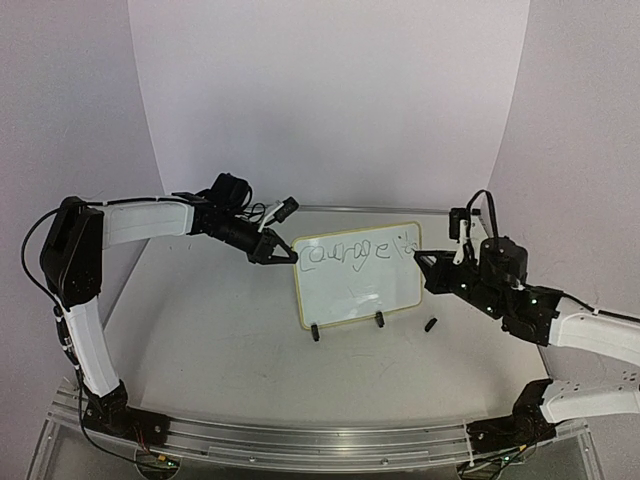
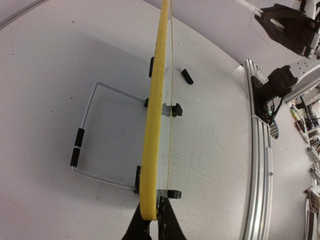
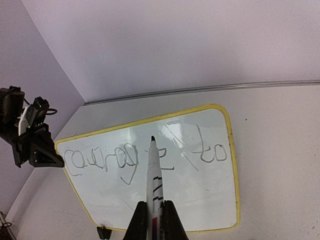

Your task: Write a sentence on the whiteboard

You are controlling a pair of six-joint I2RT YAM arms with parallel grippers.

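Over on the left, the left claw (image 1: 283, 252) is pinched on the upper left corner of the whiteboard (image 1: 355, 290). Its wrist view shows the two fingers (image 2: 141, 226) pressed on either side of the yellow rim. The whiteboard stands near the middle of the tabletop (image 1: 200, 350), upright and leaning slightly back. It rests on two black clip feet (image 1: 315, 333), with a bent wire stand (image 2: 90, 130) behind it. The sentence (image 1: 350, 255) runs along the upper part of the board in thin dark cursive, reading roughly "courage to". Fainter strokes below it are too unclear to read. Right of the board, a small black piece (image 1: 431, 324) lies on the tabletop near the right foot, apart from it. Farther right, the right claw (image 1: 425, 262) sits just off the board's upper right corner, closed around a marker (image 3: 152, 170). The marker points at the board, its dark tip just above the "e" at the end of the first word. Whether the tip touches the surface cannot be told.
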